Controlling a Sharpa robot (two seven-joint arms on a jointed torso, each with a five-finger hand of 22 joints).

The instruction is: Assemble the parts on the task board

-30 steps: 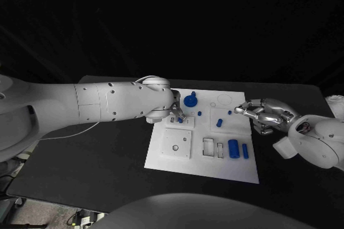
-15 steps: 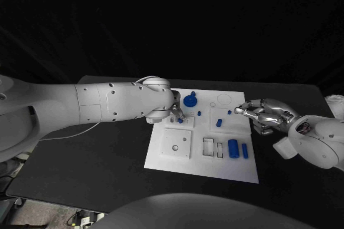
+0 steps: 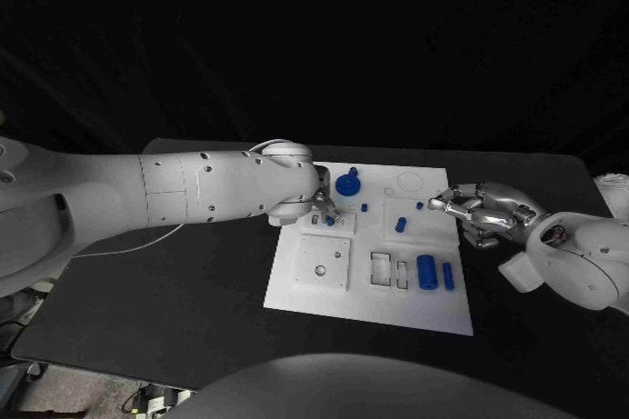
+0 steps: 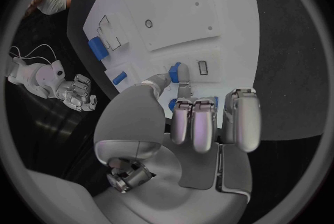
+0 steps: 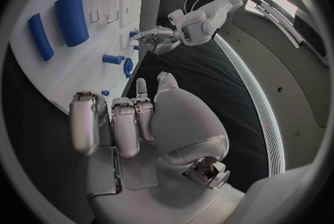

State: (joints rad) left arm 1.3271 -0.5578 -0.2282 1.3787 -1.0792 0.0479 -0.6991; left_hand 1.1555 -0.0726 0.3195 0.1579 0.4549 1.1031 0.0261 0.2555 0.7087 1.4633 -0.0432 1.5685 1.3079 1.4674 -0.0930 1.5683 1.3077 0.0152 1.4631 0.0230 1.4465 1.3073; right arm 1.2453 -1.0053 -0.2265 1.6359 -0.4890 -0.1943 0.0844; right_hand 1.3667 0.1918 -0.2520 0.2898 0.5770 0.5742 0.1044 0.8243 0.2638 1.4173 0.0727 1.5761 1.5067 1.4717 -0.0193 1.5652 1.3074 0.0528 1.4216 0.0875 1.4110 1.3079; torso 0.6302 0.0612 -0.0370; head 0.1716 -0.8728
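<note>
The silver left hand (image 3: 319,208) pinches a small blue peg (image 4: 175,72) over the white task board (image 3: 344,296). The silver right hand (image 3: 474,210), fingers curled on nothing, hovers at the board's right edge near two blue cylinders (image 3: 435,272)

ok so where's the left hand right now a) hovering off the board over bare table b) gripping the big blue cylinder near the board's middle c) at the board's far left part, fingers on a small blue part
c: the left hand is at the far left part of the task board, fingertips on a small blue part, while the large blue cylinder lies untouched.

Dim, dark surroundings; the white task board (image 3: 371,283) is brightly lit; wrist views bend edges.
</note>
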